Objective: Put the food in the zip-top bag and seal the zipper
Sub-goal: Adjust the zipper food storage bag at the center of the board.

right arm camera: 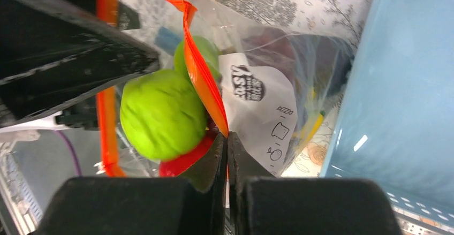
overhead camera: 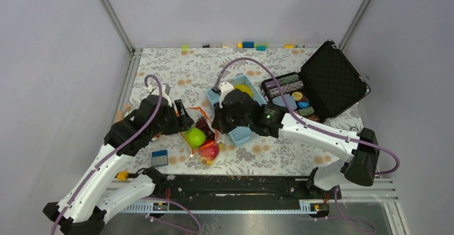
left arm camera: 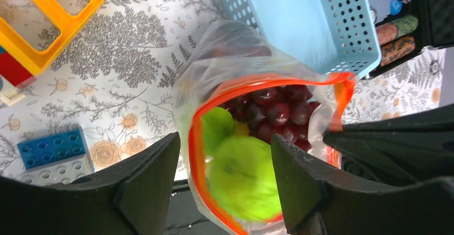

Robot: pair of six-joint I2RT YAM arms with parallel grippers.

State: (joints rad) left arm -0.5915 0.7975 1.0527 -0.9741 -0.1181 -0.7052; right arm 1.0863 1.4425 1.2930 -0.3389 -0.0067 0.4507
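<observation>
The clear zip-top bag [overhead camera: 201,137] lies at table centre, mouth toward the near edge, next to the blue basket. Inside show the pale green head [overhead camera: 195,137], a red apple [overhead camera: 209,152] and dark grapes [overhead camera: 205,124]. My left gripper [left arm camera: 225,176] is open over the mouth, its fingers either side of the green head [left arm camera: 243,176], with the grapes [left arm camera: 278,112] beyond. The orange-red zipper [left arm camera: 195,154] rings the open mouth. My right gripper [right arm camera: 227,141] is shut on the zipper [right arm camera: 201,85] at the bag's right edge, beside the green head [right arm camera: 160,114] and apple [right arm camera: 184,161].
The light-blue basket [overhead camera: 242,104] touches the bag's right side and holds a yellow piece [overhead camera: 243,89]. An open black case [overhead camera: 326,82] of poker chips stands at the right. A blue and grey brick [overhead camera: 159,158] and an orange frame [left arm camera: 53,15] lie left. Small bricks [overhead camera: 247,45] line the far edge.
</observation>
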